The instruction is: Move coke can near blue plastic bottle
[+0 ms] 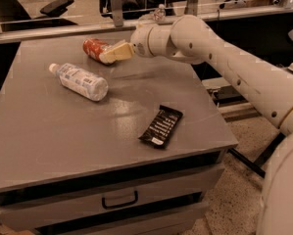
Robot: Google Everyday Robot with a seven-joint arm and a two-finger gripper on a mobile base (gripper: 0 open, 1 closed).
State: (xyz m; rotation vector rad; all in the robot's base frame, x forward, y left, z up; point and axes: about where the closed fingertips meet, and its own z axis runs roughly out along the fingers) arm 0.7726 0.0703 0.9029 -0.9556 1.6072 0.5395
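The coke can [92,48] is red and lies on its side at the far middle of the grey table [48,131]. The blue plastic bottle [80,81] is clear with a white cap and a pale label. It lies on its side in front of the can and a little to its left, cap pointing far left. My gripper [108,56] reaches in from the right on the cream arm [209,48] and sits at the can's right end, overlapping it in this view. I cannot tell whether it touches the can.
A black snack bar [160,126] lies on the table's right front part. The table has a drawer with a handle [119,199] under its front edge. Desks and office chairs [55,6] stand behind the table.
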